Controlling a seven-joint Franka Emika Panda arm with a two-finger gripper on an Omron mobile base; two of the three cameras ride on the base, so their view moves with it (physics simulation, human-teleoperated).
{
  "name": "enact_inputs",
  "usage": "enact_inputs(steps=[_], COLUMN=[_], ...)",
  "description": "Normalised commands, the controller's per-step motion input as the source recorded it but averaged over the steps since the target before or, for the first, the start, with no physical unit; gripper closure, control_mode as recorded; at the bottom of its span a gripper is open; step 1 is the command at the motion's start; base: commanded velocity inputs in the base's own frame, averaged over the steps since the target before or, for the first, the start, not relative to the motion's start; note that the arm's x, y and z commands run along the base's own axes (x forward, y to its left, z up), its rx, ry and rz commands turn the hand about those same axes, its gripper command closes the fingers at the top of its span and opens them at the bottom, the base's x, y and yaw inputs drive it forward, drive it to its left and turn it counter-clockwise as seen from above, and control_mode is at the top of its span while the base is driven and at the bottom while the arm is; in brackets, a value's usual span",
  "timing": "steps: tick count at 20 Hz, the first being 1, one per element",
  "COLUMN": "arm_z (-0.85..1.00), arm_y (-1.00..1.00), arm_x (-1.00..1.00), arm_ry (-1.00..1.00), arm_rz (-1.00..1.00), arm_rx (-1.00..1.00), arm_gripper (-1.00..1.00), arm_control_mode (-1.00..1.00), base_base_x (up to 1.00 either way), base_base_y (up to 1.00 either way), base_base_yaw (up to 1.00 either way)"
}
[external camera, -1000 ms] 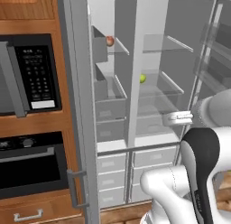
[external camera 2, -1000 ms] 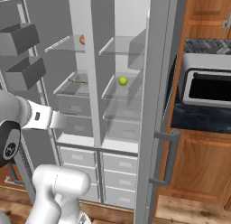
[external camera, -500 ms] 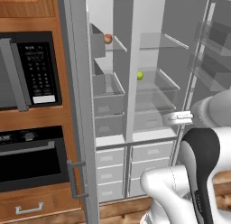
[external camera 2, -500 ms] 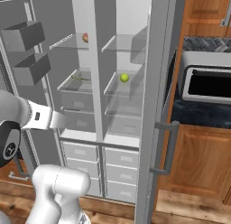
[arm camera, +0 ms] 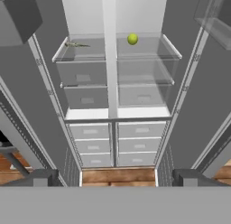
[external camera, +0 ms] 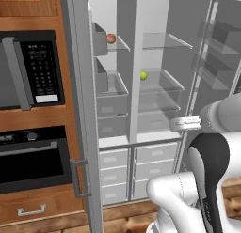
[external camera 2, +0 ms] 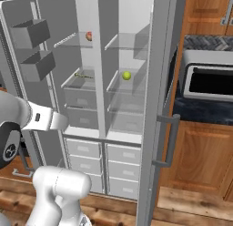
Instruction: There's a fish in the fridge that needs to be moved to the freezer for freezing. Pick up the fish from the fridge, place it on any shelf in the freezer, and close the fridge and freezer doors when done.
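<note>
The tall grey unit stands with both doors swung wide. A thin greenish fish (arm camera: pixel 76 45) (external camera 2: pixel 83 75) lies on a clear shelf in the narrower left section, the freezer (arm camera: pixel 85 78). To its right is the wider section, the fridge (arm camera: pixel 144 74) (external camera: pixel 160 86). The left door (external camera: pixel 79 110) carries grey bins (external camera 2: pixel 29 33); the right door (external camera 2: pixel 157 106) shows edge-on with its handle. My gripper (arm camera: pixel 116 180) (external camera: pixel 181 123) (external camera 2: pixel 61 121) hangs open and empty, well back from the shelves and level with the bottom shelf.
A green round fruit (arm camera: pixel 132 39) (external camera: pixel 143 76) sits on a fridge shelf, and a red apple (external camera: pixel 111 38) on a high shelf of the left section. A black wall oven and microwave (external camera: pixel 33 67) stand left of the unit. A counter with an appliance (external camera 2: pixel 209 81) is on the right.
The whole scene has shifted slightly in both base views, so the camera has moved. The arm holds the same pose; fish and fruit stay on their shelves.
</note>
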Motion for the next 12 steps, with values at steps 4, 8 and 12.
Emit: enact_inputs(steps=[4, 8, 12], arm_z=[0.00, 0.00, 0.00], arm_y=[0.00, 0.00, 0.00], arm_x=[0.00, 0.00, 0.00], arm_ry=[0.00, 0.00, 0.00], arm_rz=[0.00, 0.00, 0.00], arm_rx=[0.00, 0.00, 0.00], arm_gripper=[-1.00, -1.00, -1.00], arm_control_mode=[1.00, 1.00, 1.00], base_base_x=[-0.30, -0.37, -0.09], base_base_y=[0.00, 0.00, 0.00], base_base_yaw=[0.00, 0.00, 0.00])
